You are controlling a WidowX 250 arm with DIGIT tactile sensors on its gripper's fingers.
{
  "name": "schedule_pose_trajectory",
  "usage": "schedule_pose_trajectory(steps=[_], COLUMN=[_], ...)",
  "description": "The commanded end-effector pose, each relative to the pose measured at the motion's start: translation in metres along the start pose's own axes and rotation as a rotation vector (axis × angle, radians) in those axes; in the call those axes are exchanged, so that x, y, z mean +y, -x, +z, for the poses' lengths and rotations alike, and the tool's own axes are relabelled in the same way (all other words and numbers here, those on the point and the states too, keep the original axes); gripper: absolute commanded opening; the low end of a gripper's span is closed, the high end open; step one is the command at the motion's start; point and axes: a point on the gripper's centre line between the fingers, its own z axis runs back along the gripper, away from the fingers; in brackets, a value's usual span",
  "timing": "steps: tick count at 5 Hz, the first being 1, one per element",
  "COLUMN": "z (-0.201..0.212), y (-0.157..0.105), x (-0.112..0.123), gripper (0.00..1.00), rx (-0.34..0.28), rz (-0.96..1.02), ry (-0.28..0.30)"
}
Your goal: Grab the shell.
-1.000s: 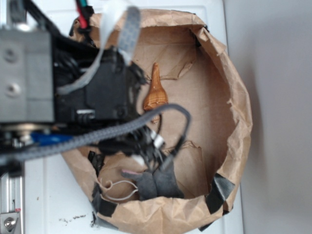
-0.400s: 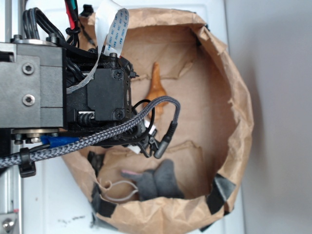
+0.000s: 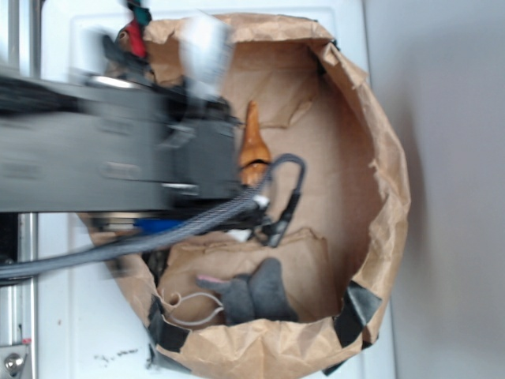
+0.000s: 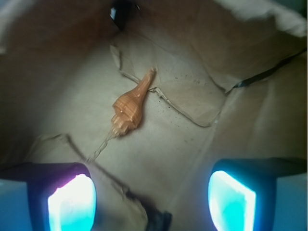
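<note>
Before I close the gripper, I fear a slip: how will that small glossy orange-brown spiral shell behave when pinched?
The small glossy orange-brown spiral shell looks rigid, and probably slick, given its sheen. Its tapered, rounded body may roll or squirt sideways. The thin tip could chip.

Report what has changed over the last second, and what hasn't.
The arm has shifted slightly right over the paper-lined basket, still partly covering the shell's wider end from above. The gripper is open with nothing taken hold of. Shell and grey plush toy haven't moved.
</note>
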Motion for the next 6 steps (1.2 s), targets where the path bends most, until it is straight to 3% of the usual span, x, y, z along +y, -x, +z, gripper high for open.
schedule_pose_trajectory(steps=[1, 2, 4, 6], z=[-0.006, -0.01, -0.021, -0.033], y=[-0.015, -0.018, -0.038, -0.047], x=[0.004, 0.015, 0.0, -0.008], gripper=[1.0, 1.0, 1.0, 1.0], rx=[-0.154, -0.161, -0.026, -0.051], rz=[0.036, 0.032, 0.009, -0.036], ry=[0.123, 0.137, 0.083, 0.08])
